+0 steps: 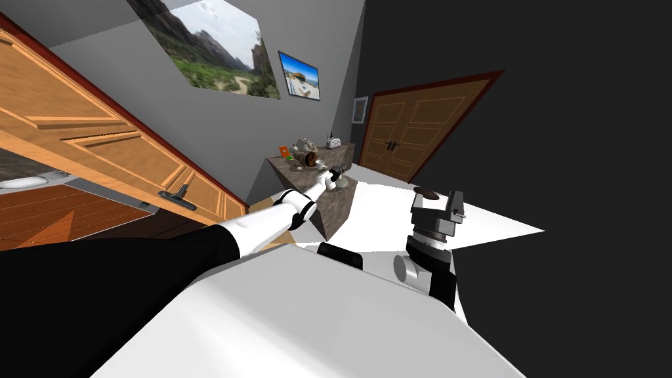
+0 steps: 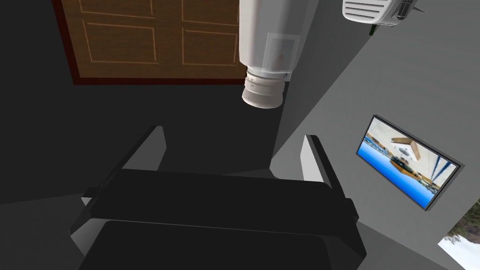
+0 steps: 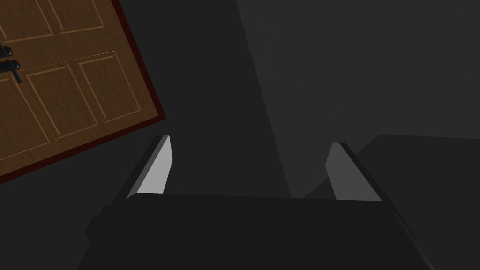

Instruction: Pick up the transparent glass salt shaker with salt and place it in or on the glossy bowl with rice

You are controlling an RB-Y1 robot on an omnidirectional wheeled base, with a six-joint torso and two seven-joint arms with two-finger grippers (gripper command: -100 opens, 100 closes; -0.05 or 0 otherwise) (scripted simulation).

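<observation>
A clear shaker (image 2: 268,47) with a white cap (image 2: 262,91) stands a short way beyond my left gripper (image 2: 234,152), apart from both fingers and nearer the one on the wall's side. That gripper is open with nothing between its fingers. In the head view my left arm reaches out over a dark stone-topped table (image 1: 341,203), with the left gripper (image 1: 336,173) above its near end. A brown, glossy round bowl (image 1: 309,159) sits farther back on that table. My right gripper (image 3: 248,164) is open and empty, and the right gripper (image 1: 453,205) is held up to my right, away from the table.
On the table also stand an orange item (image 1: 283,151), a pale lumpy object (image 1: 303,143) and a white slotted appliance (image 1: 333,142), seen too as the appliance (image 2: 379,11). A wooden double door (image 1: 420,128) lies beyond. Another wooden door (image 1: 98,151) is on my left.
</observation>
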